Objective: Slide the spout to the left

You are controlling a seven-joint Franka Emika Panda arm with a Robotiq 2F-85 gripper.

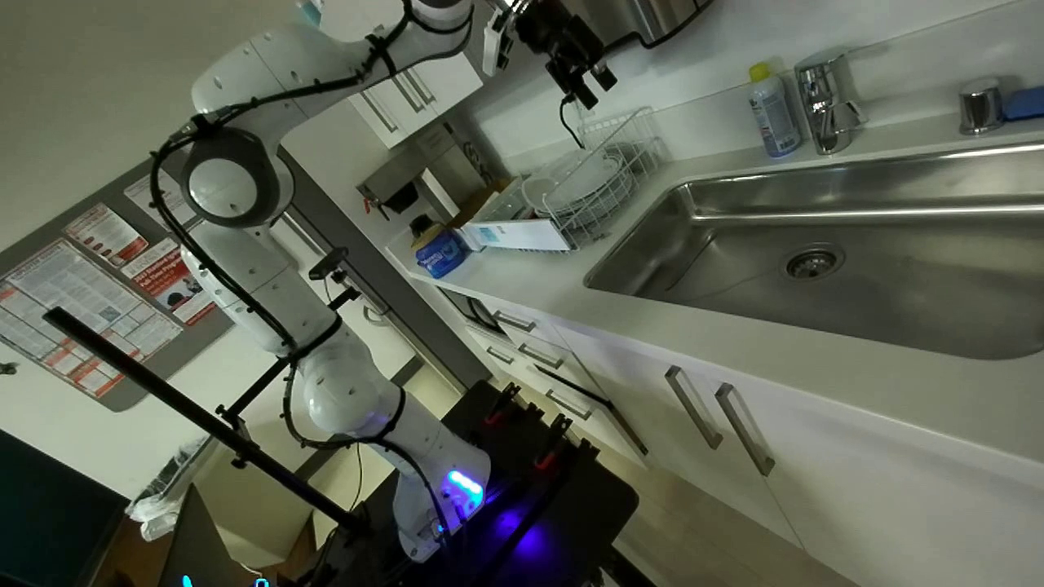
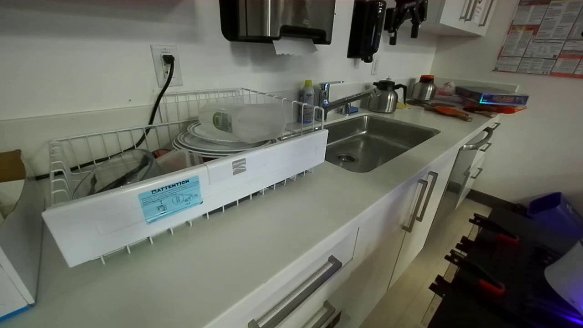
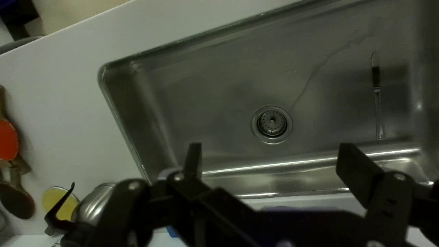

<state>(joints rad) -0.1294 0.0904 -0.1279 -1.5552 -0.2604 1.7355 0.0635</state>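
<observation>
Wrist view: black two-fingered gripper (image 3: 271,151) hangs spread, empty, probably to straddle the slim silver-metal spout (image 2: 351,99) running, in an exterior view, along the back edge of the flat white counter (image 2: 282,223)

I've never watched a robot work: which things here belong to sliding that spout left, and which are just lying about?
Part of the job:
spout
robot's open hand

Just lying about:
knife in the sink
yellow-capped bottle
steel jug
plates
</observation>
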